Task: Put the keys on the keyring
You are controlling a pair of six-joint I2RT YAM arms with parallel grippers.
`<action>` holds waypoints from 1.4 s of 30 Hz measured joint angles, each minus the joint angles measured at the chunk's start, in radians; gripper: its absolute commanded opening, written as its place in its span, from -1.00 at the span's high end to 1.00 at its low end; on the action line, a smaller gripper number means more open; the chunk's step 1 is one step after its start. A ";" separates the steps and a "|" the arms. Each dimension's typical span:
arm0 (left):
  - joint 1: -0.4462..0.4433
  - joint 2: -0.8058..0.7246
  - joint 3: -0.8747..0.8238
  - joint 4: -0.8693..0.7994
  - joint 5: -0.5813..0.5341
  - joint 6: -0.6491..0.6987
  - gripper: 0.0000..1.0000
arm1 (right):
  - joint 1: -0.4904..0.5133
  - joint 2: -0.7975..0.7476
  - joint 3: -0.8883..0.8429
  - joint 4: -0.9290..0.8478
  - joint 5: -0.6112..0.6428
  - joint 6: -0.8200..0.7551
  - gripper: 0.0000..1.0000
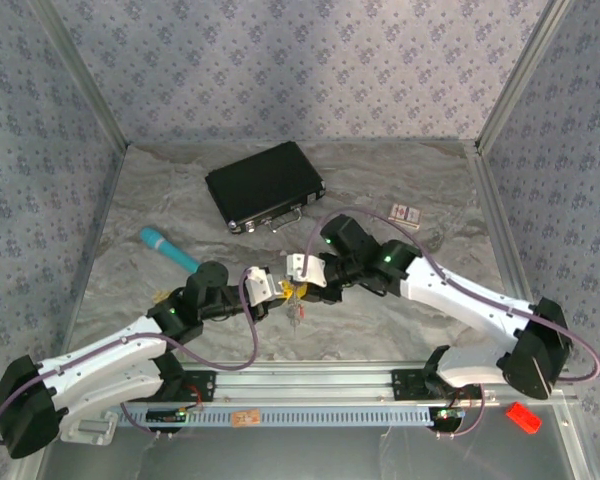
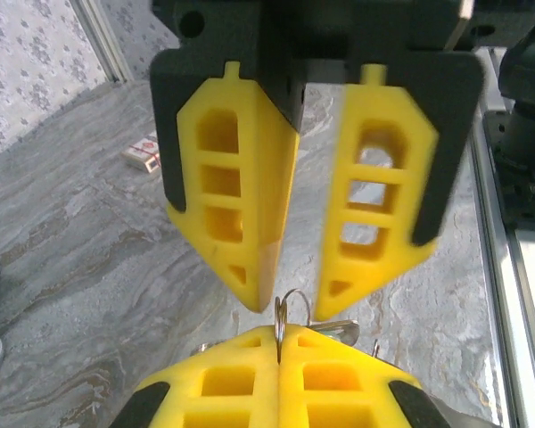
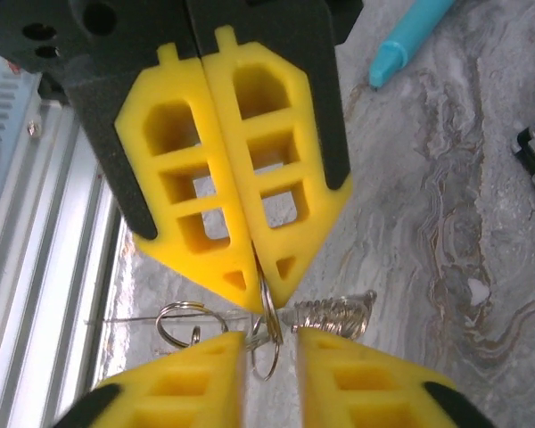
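Above the middle of the grey marbled worktop (image 1: 380, 180), toward its near edge, my left gripper (image 1: 280, 289) and right gripper (image 1: 302, 286) meet tip to tip. The faint line dangling beneath them is probably the thin grey metal keyring (image 1: 297, 312), though it is too small to be sure.

From the left wrist, my left gripper (image 2: 281, 337) is clenched on the keyring (image 2: 290, 305), which stands upright out of the tips. I judge it is held clear of the worktop so the other tool can get at it. The right fingers (image 2: 232, 205) hang apart above it.

From the right wrist, my right gripper (image 3: 269, 346) is spread and grasps nothing. It sits astride the keyring's loop, beside the beaded stretch (image 3: 334, 314), placed, I think, to close there.
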 measured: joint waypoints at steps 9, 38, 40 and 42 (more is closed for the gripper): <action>0.006 -0.001 -0.086 0.171 0.018 -0.079 1.00 | -0.027 -0.038 -0.134 0.196 -0.072 0.116 0.43; 0.016 -0.036 -0.036 0.029 0.002 -0.027 0.73 | 0.051 0.040 0.049 -0.029 0.055 -0.021 1.00; 0.016 -0.031 -0.036 0.026 0.002 -0.027 0.77 | 0.059 0.046 0.057 -0.037 0.064 -0.027 1.00; 0.016 -0.031 -0.036 0.020 0.004 -0.024 0.87 | 0.064 0.049 0.059 -0.038 0.071 -0.028 1.00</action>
